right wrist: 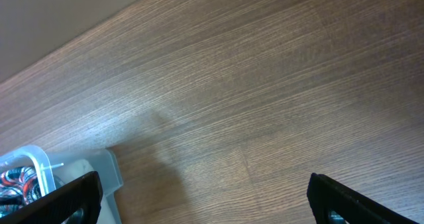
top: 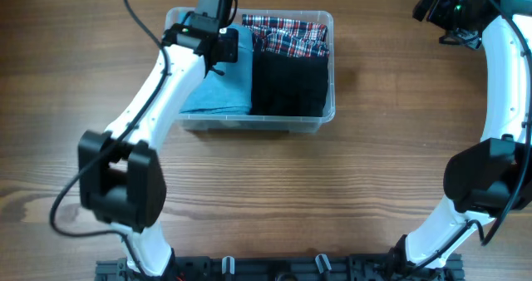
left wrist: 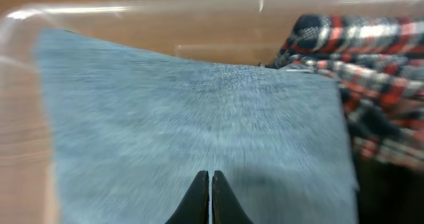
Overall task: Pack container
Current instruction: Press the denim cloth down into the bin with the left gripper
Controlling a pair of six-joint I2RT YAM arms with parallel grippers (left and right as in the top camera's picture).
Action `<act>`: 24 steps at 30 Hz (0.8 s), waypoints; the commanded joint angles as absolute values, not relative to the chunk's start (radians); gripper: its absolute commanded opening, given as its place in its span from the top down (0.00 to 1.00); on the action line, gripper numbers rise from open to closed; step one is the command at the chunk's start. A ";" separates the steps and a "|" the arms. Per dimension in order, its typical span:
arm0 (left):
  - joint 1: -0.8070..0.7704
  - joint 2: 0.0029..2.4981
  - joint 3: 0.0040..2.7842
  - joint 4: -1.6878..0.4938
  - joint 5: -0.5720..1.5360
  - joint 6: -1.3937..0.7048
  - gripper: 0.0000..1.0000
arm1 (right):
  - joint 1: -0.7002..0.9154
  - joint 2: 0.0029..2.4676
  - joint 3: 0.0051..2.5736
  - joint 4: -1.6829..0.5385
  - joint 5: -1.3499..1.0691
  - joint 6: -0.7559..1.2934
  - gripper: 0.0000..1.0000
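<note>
Container (top: 249, 125): clear plastic, rectangular, rounded corners, thick rim. It sits on the surface (top: 399, 148), a brown wood grain, toward 11 o'clock of the overhead view.

Contents:
- 9 o'clock side: blue cloth (top: 220, 94), folded flat, fine knit texture, straight edges (left wrist: 199, 118).
- 3 o'clock side: black cloth (top: 289, 86), folded, matte.
- 12 to 1 o'clock end: plaid cloth (top: 287, 36) in red, white and dark checks, crumpled, lying against the blue cloth's edge (left wrist: 371, 65).

Left arm (top: 166, 90): white links, reaching from 7 o'clock up over the container's 10 o'clock corner, wrist above the blue cloth. Left fingers (left wrist: 202, 194): dark and tapered, pressed tip to tip with only a hairline seam between them. Nothing shows between them. Whether the tips touch the cloth I cannot tell.

Right arm (top: 503, 73): arched up the 3 o'clock edge, wrist at 1 o'clock, well apart from the container. Right fingers (right wrist: 69, 196): spread wide over bare surface, holding nothing. The container's corner (right wrist: 40, 168) shows at 8 o'clock in the right wrist view.
</note>
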State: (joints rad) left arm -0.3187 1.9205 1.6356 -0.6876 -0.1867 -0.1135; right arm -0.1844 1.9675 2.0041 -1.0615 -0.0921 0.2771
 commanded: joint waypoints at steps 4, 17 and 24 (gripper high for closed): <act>-0.317 1.835 1.631 -0.747 -0.172 -0.120 0.96 | -0.180 1.973 2.001 -1.059 -0.083 0.291 0.01; -0.318 1.849 1.629 -0.775 -0.094 -0.139 0.96 | -0.180 1.973 2.001 -1.059 -0.083 0.291 0.00; -0.345 1.898 1.629 -0.776 -0.041 -0.138 0.96 | -0.180 1.973 2.001 -1.059 -0.083 0.291 0.00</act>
State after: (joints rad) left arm -0.3225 1.8519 1.6356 -0.7746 -0.0883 -0.1215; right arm -0.1844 1.9675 2.0041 -1.0615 -0.0921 0.2771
